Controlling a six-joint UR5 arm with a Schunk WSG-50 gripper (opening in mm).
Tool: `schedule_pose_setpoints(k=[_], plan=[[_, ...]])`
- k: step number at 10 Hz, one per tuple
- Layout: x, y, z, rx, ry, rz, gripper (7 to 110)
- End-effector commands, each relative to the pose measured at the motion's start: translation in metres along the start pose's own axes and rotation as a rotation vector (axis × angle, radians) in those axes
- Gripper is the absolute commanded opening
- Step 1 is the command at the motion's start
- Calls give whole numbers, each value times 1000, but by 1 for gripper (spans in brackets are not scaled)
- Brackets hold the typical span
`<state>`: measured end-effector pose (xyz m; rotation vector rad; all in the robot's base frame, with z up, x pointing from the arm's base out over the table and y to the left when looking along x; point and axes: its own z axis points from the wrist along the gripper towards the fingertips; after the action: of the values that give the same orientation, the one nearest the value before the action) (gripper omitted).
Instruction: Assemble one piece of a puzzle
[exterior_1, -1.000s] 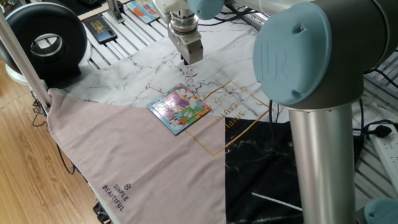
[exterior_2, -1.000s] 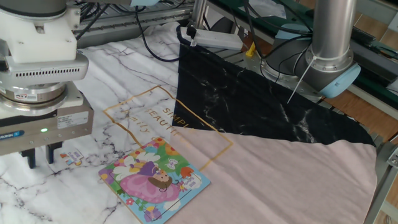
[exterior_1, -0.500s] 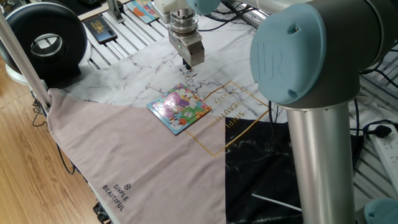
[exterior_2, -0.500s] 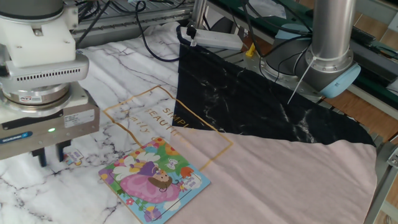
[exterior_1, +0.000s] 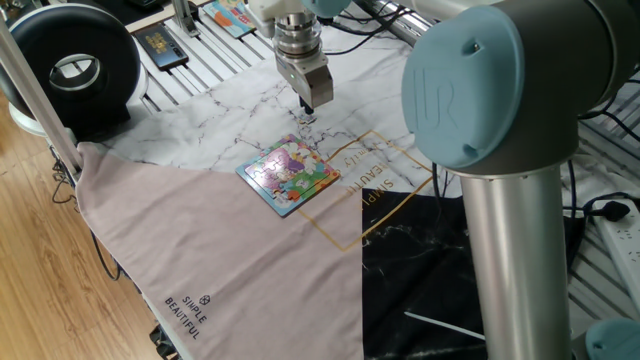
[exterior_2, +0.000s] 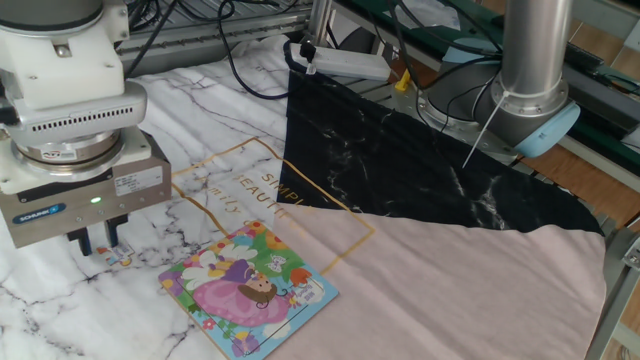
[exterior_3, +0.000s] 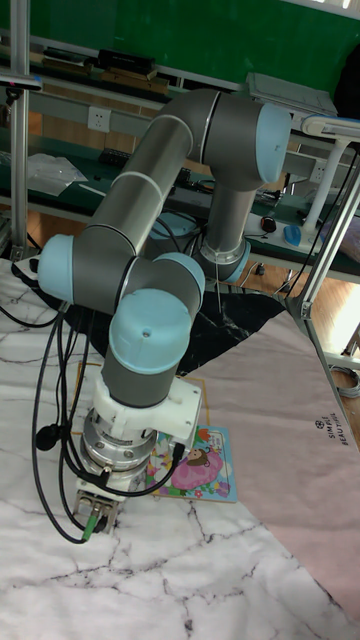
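The puzzle (exterior_1: 290, 175) is a small square pastel cartoon board with a thin blue rim, lying flat on the white marble-print cloth (exterior_1: 240, 110). It also shows in the other fixed view as the puzzle (exterior_2: 248, 290), and in the tall view as the puzzle (exterior_3: 208, 467), half hidden behind the wrist. A small loose piece (exterior_2: 121, 257) lies on the cloth just beyond the board's far corner. My gripper (exterior_1: 307, 108) hangs straight down over that piece, fingertips close above the cloth. The fingers (exterior_2: 110, 234) stand slightly apart and hold nothing.
A black round device (exterior_1: 75, 65) stands at the far left. A dark card (exterior_1: 160, 45) and an orange-edged picture board (exterior_1: 230, 15) lie on the slatted surface behind. Pink cloth (exterior_1: 230, 270) and black cloth (exterior_2: 400, 160) adjoin the marble one. The arm's grey column (exterior_1: 520, 260) stands at the right.
The gripper has shifted sideways, coming over the loose piece beside the board. The board has not moved.
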<state>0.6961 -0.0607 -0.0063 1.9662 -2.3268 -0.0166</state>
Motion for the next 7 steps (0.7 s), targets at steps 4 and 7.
schedule_pose_setpoints(k=[4,7], plan=[[-1,-8,-1,30,-10,-9,22],[4,-15,-2,60,12,-13,22]])
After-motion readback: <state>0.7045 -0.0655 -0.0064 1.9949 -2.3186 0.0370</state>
